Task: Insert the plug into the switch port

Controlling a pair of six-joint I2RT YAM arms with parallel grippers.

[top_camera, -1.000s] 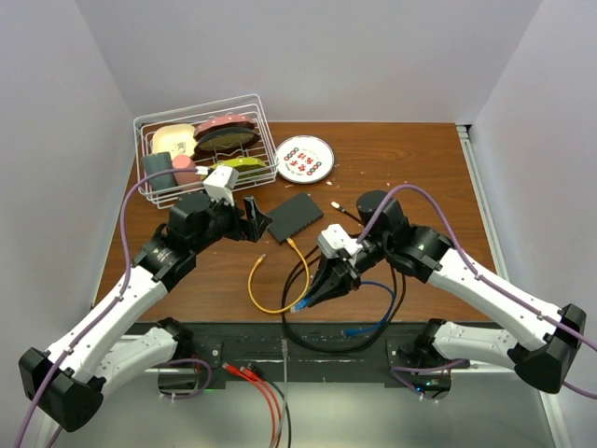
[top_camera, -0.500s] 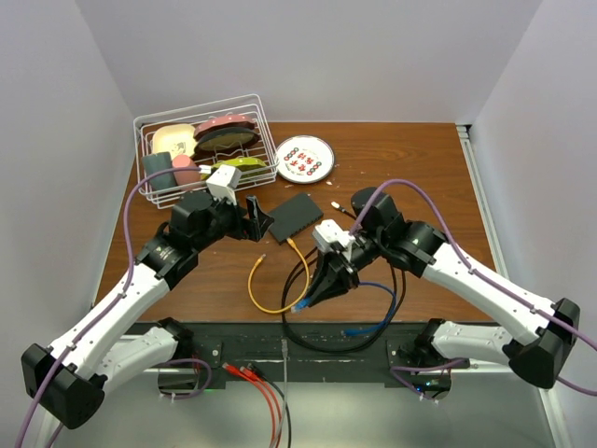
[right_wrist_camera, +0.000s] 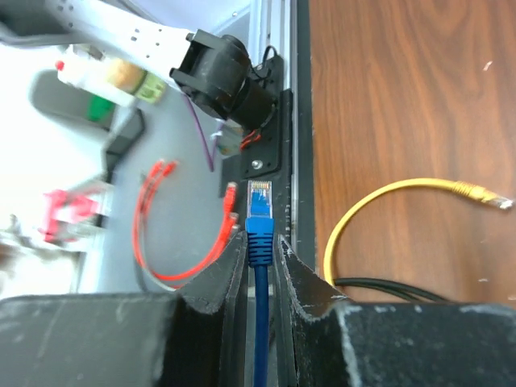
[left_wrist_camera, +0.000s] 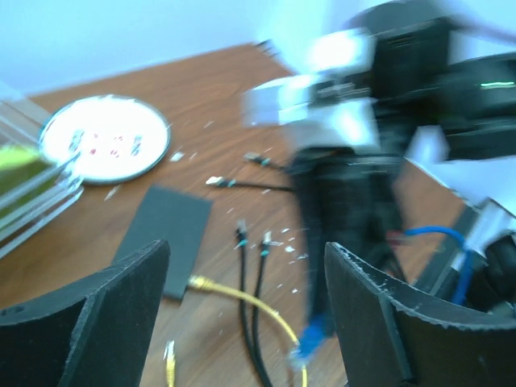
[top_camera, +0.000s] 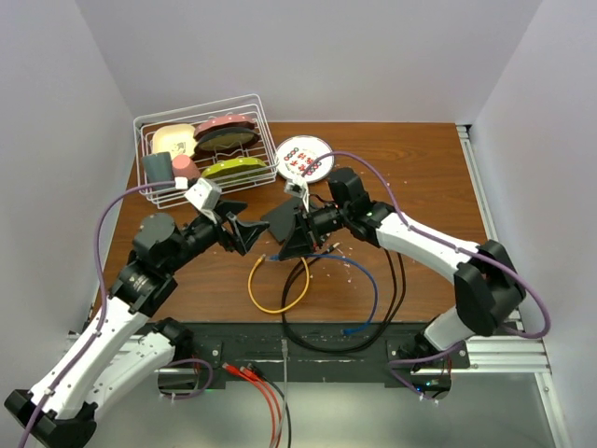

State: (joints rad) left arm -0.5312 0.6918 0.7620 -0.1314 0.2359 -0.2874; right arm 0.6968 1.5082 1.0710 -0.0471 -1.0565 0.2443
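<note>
- My left tool (left_wrist_camera: 246, 254) stands wide open and has hold of nothing; between its two black fingers (left_wrist_camera: 97, 322) I look down on the counter (left_wrist_camera: 242, 105).
- My right tool (right_wrist_camera: 260, 242) is almost closed and pinches the blue plug (right_wrist_camera: 260, 216) from both sides; the pale tip of the plug sticks out past the fingertips, and its blue cable runs back between them.
- The black switch box (left_wrist_camera: 165, 235) lies flat on the counter, near the white plate (left_wrist_camera: 105, 139); a yellow cable (left_wrist_camera: 226, 292) goes into its near narrow edge; the single ports on that edge are too small for me to tell apart.
- The blue plug is not in the box; in the left wrist view it hangs under the right tool, high over the counter, to the right of the yellow cable and apart from the box; that part of the view is blurred.
- Two black cables (left_wrist_camera: 243, 322) lie between the box and the plug, their ends loose on the wood.
- In the right wrist view the plug points toward the near edge of the counter; a loose yellow connector (right_wrist_camera: 477, 192) lies on the wood to its right; red cables (right_wrist_camera: 161, 230) lie beyond that edge on a grey surface.
- From above, the two tools are close together in the middle of the counter; the right arm (top_camera: 410, 238) partly covers the box; the white wire basket (top_camera: 201, 145) with dishes stands at the far left, beside the plate.
</note>
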